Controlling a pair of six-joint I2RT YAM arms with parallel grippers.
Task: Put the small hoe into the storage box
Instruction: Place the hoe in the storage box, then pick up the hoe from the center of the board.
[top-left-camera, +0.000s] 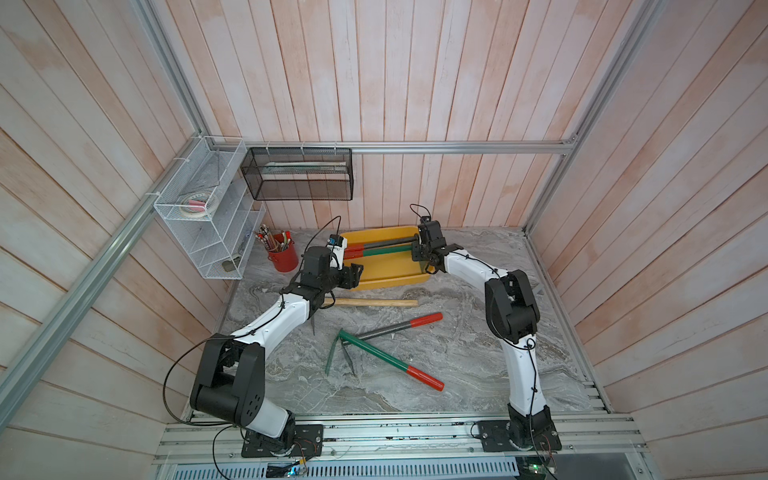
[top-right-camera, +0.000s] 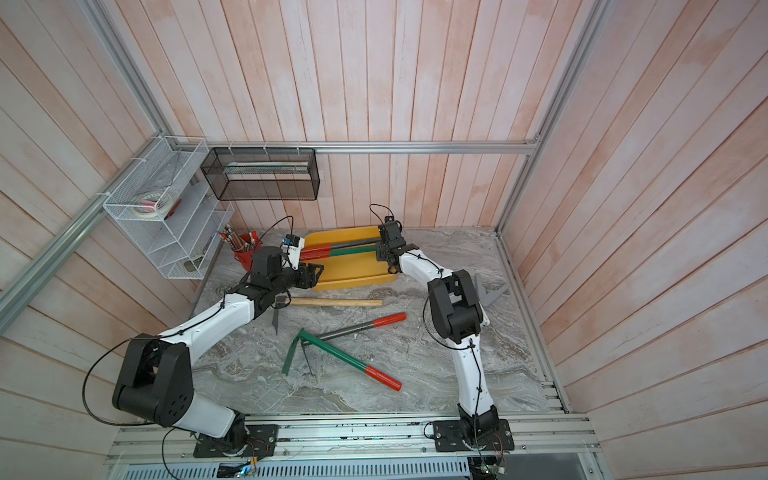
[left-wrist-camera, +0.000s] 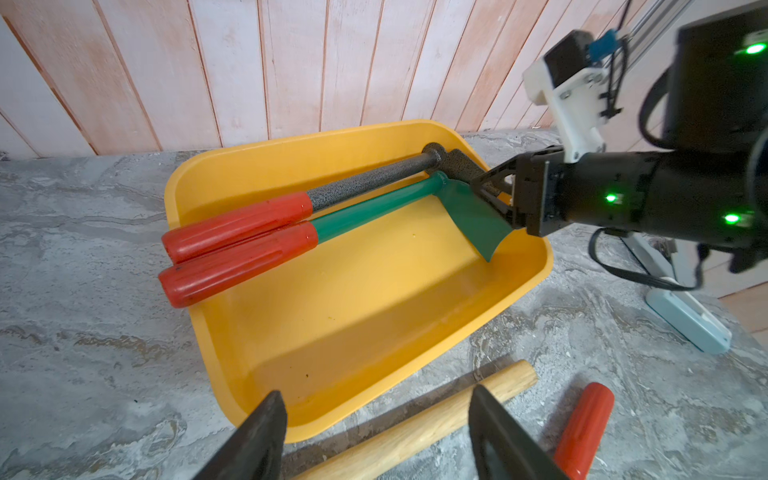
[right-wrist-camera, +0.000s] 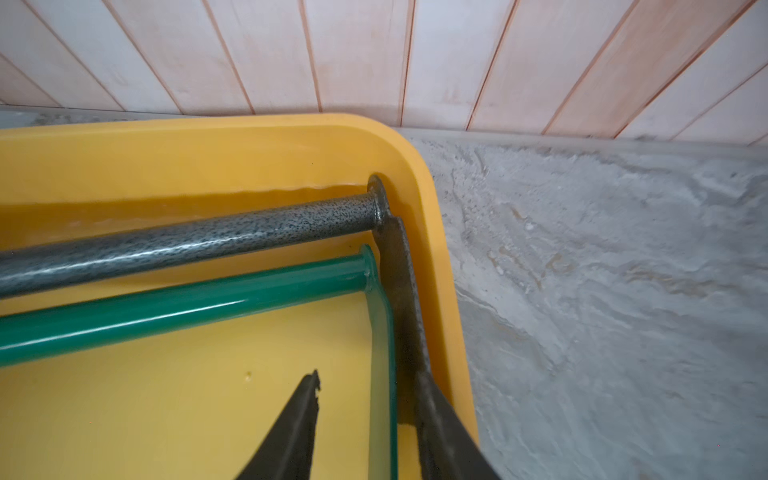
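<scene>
At the bench's (top-left-camera: 457, 365) rear, inside the storage box (top-left-camera: 386, 280): green small hoe (top-left-camera: 388, 250) lies beside a grey-shafted hoe (left-wrist-camera: 374, 176).
Right pincer (right-wrist-camera: 365, 384) part-open astride both blades, clamping nothing; left pincer (left-wrist-camera: 376, 390) part-open, empty, near the box's front rim.

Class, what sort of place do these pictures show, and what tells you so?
Likely a mock garden tool shed: plank walls, small hoes lying on the stone-look table, a yellow storage box holding two more, and a white wire rack.
</scene>
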